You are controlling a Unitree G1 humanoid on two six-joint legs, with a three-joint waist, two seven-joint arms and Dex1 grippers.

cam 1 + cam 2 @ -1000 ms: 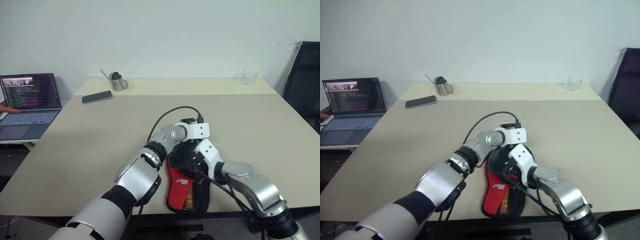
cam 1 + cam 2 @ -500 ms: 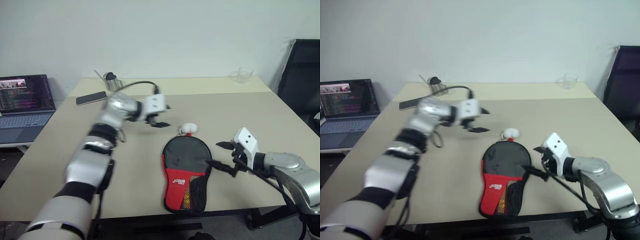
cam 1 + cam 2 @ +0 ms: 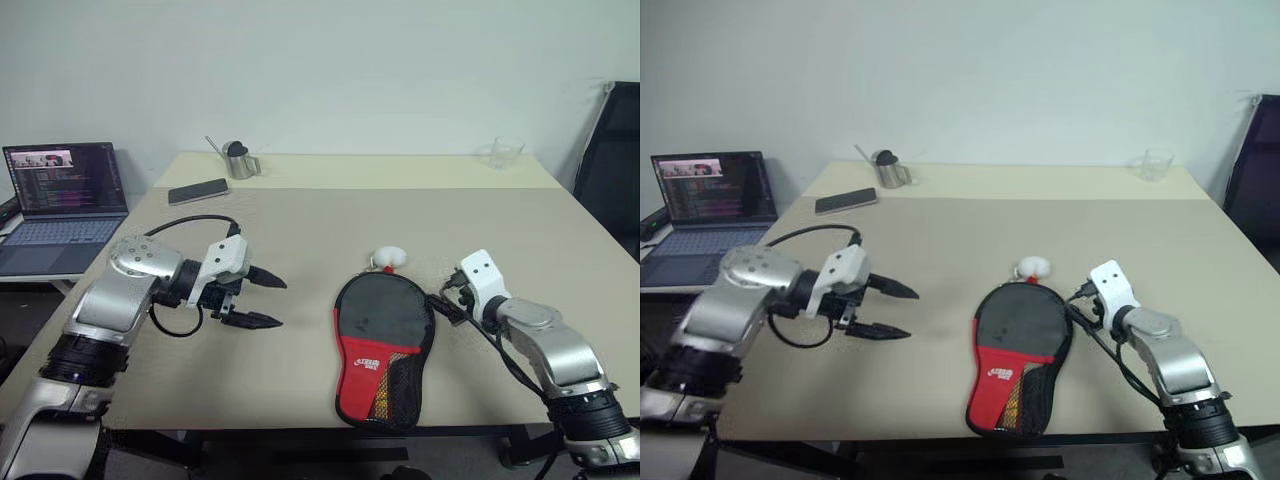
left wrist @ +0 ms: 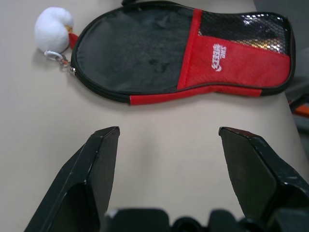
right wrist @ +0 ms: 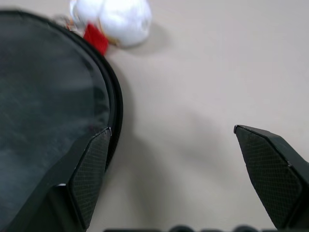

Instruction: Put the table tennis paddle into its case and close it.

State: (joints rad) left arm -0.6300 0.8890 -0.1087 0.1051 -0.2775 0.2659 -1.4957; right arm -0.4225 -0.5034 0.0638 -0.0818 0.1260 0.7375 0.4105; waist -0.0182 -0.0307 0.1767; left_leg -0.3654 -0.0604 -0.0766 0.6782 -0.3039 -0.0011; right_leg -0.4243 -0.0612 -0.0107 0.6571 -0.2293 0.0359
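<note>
Now both my arms have pulled away from the case (image 3: pixel 383 352), where a second ago they were bunched together on top of it. Going left to right: my left gripper (image 3: pixel 262 302) has swung out over bare table (image 3: pixel 300 220), well apart from the case, its two black fingers spread wide with nothing between them. Through its wrist camera I see the whole case lying flat, the red panel and mesh patch at the narrow end, the zip line running round the rounded end without a visible gap, and the small white ball charm (image 4: pixel 53 28) clipped at the tip.

The case itself sits near the front edge of the table, rounded end pointing away from me. The paddle is not lying out on the table, so I judge it is inside the pouch, though I cannot see it through the fabric.

My right gripper (image 5: pixel 186 166) hangs just beside the case's right edge, fingers wide apart and empty, one finger (image 5: pixel 88 171) close to the black rim.

With both grippers off and the seam looking shut, I judge the job is essentially finished.
</note>
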